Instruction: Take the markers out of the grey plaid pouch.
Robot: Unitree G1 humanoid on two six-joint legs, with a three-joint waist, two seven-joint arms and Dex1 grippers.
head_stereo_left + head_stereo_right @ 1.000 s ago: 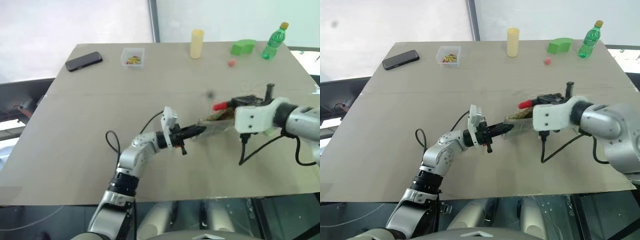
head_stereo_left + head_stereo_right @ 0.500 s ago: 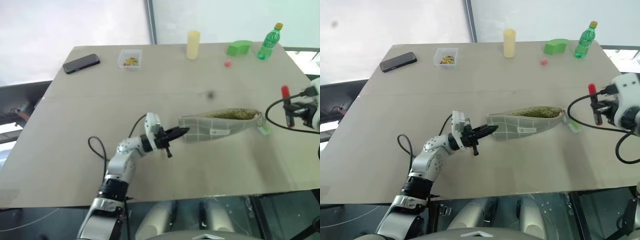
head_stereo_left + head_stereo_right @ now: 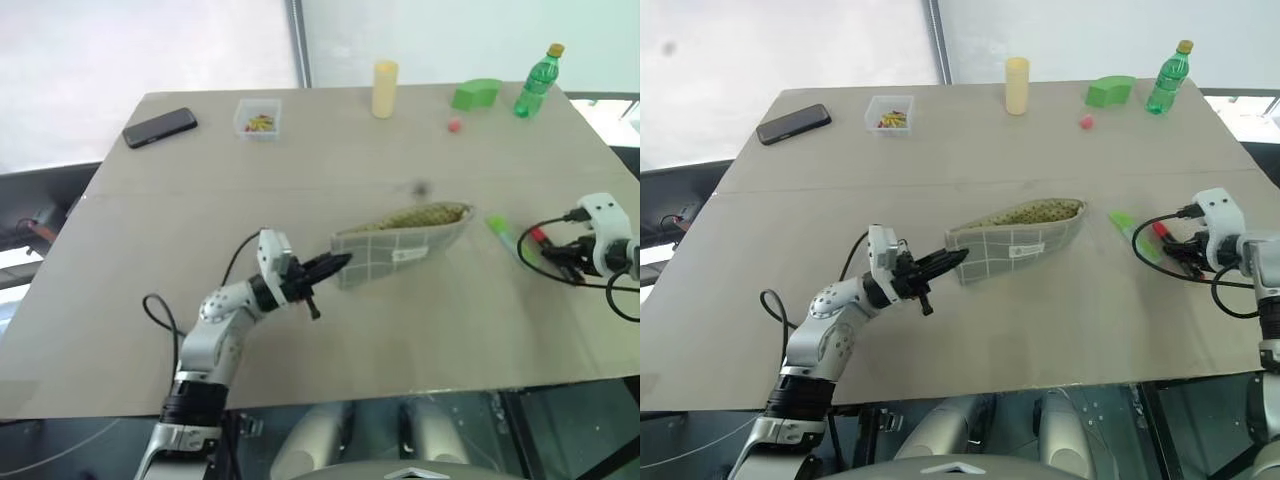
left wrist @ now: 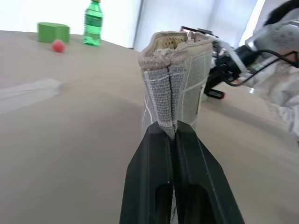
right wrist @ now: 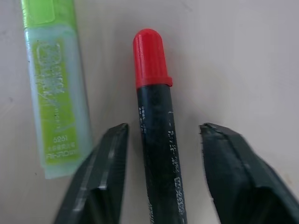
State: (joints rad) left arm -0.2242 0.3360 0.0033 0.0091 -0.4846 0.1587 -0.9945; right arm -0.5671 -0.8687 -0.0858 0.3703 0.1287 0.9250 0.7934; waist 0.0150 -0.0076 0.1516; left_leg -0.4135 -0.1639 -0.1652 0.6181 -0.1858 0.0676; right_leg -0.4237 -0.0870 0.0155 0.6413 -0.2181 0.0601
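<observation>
The grey plaid pouch [image 3: 400, 240] lies on the table with its yellowish mouth facing the far side. My left gripper [image 3: 335, 265] is shut on its near-left corner; in the left wrist view the black fingers [image 4: 154, 163] pinch the pouch's end [image 4: 175, 79]. Two markers lie on the table right of the pouch: the pale green one [image 3: 503, 232] and the dark one with the red cap [image 3: 540, 238]. My right gripper [image 5: 163, 128] stands open astride the dark marker [image 5: 156, 126], neither finger touching it. The green marker [image 5: 56, 93] lies just outside one finger.
Along the far edge stand a black phone [image 3: 160, 125], a clear box of small bits [image 3: 260, 118], a yellow cylinder [image 3: 384, 88], a green block [image 3: 476, 94], a green bottle [image 3: 535, 80] and a small red ball [image 3: 455, 125]. The table's right edge is close behind the right gripper.
My right gripper has come down from holding the red-capped marker upright, laid it on the table beside the green one and opened. My left gripper has drawn the pouch leftward.
</observation>
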